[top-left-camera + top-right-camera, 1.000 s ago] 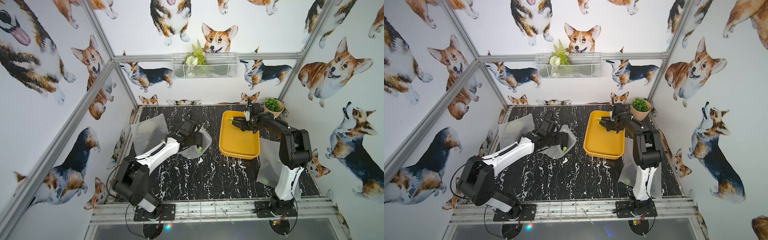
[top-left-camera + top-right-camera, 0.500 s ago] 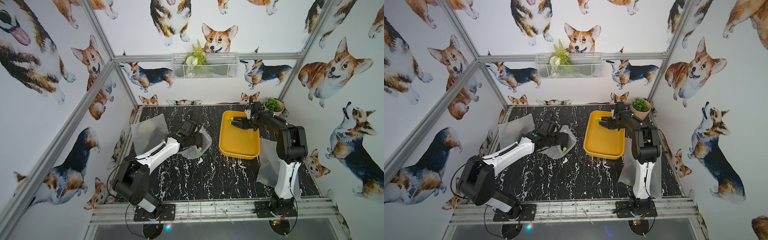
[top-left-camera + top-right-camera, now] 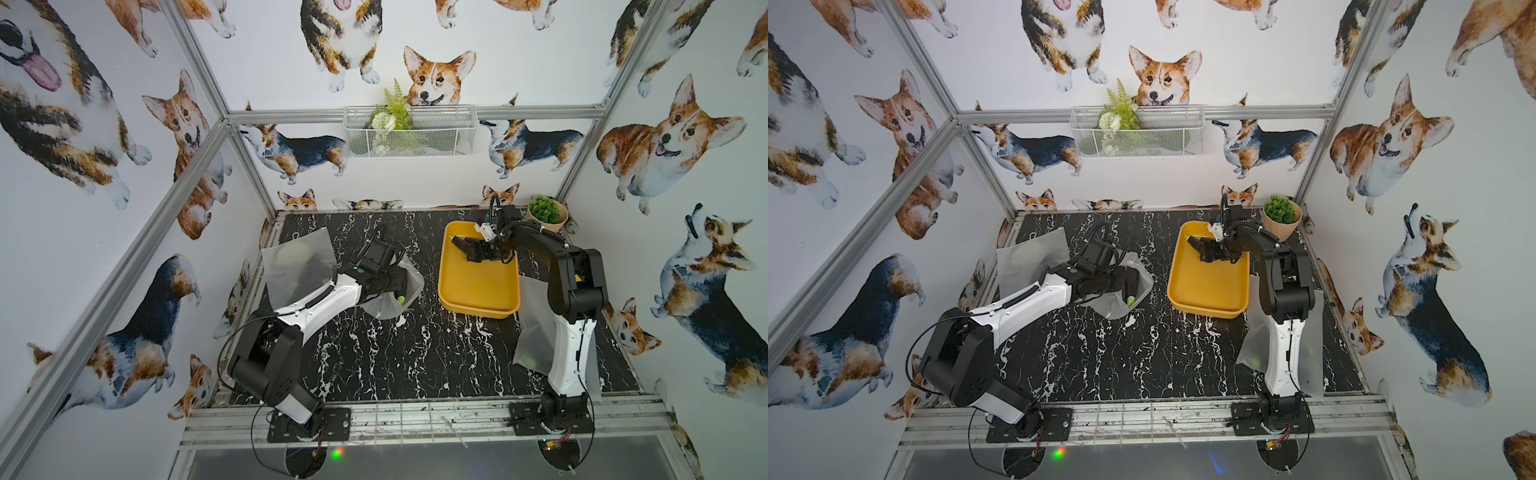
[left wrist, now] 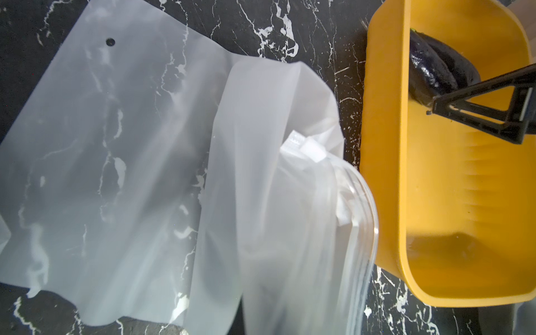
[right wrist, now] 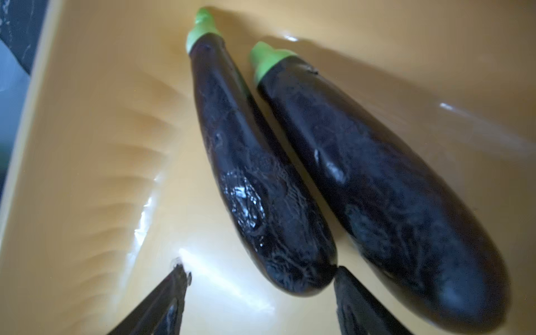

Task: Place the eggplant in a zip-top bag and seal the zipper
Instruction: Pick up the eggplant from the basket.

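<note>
Two dark purple eggplants with green caps lie side by side in the yellow tray (image 3: 478, 309). In the right wrist view my right gripper (image 5: 261, 271) is open. It straddles the blunt end of the slimmer eggplant (image 5: 255, 174), and one fingertip (image 5: 345, 278) sits between it and the thicker eggplant (image 5: 391, 188). In both top views the right gripper (image 3: 463, 245) (image 3: 1198, 245) hangs low over the tray's far end. My left gripper (image 3: 392, 282) is shut on a frosted zip-top bag (image 4: 275, 203) held raised beside the tray, with its white slider (image 4: 304, 148) showing. The bag hides the left fingers in the left wrist view.
A second frosted bag (image 3: 297, 266) lies flat at the back left. A third bag (image 3: 536, 332) lies under the right arm. A potted plant (image 3: 546, 214) stands at the back right corner. A wire basket (image 3: 409, 133) hangs on the back wall.
The right gripper's jaws have spread wider over the tray's far end and the right arm's elbow has shifted slightly back. The left arm and its bag have not moved.
</note>
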You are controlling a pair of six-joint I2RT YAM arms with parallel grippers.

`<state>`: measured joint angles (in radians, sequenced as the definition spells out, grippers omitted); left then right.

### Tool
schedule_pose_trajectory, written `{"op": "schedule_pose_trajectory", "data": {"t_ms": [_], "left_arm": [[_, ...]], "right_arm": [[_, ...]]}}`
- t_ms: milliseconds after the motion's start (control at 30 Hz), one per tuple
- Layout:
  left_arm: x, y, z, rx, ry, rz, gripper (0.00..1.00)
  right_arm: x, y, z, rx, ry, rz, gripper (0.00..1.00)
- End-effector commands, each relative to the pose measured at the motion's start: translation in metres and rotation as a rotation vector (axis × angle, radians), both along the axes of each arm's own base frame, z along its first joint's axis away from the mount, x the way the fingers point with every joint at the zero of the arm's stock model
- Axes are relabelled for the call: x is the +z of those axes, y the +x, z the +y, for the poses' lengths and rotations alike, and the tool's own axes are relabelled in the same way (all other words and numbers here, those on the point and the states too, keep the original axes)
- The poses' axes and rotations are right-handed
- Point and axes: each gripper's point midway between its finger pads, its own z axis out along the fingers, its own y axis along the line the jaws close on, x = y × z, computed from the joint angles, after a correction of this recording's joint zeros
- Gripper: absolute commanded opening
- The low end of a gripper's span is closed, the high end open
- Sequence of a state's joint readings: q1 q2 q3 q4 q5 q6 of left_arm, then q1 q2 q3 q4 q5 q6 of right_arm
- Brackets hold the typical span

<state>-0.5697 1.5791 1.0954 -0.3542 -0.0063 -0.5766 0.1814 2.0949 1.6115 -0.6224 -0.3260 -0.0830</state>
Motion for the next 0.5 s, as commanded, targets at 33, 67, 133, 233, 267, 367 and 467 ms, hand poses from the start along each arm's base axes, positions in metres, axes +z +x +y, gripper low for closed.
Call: {"op": "schedule_pose_trajectory", "data": {"t_ms": [33, 67, 133, 233, 267, 367, 467], "left_arm": [[0.001, 0.004, -0.001, 0.006, -0.001, -0.004, 0.0], [0.001, 0.004, -0.001, 0.006, 0.0, -0.005, 0.0], [0.001, 0.005, -0.001, 0.002, 0.007, -0.003, 0.0], [0.001, 0.006, 0.0, 0.0, 0.011, -0.005, 0.0], [0.0, 0.006, 0.0, 0.0, 0.013, -0.003, 0.0], [-0.003, 0.007, -0.001, 0.002, 0.015, 0.002, 0.0], [-0.005, 0.008, -0.003, 0.001, 0.01, 0.006, 0.0]], "right_arm": [[0.006, -0.009, 0.003, 0.035, -0.041, -0.035, 0.81], [0.001, -0.005, -0.003, 0.014, -0.072, -0.039, 0.81], [-0.01, 0.002, -0.014, -0.006, -0.146, -0.031, 0.81], [-0.02, 0.008, -0.015, 0.014, -0.172, -0.012, 0.81], [-0.02, 0.01, -0.012, 0.016, -0.163, -0.017, 0.81], [-0.02, 0.016, -0.002, 0.024, -0.133, -0.038, 0.8], [-0.021, 0.02, 0.011, 0.05, -0.154, -0.07, 0.8]]}}
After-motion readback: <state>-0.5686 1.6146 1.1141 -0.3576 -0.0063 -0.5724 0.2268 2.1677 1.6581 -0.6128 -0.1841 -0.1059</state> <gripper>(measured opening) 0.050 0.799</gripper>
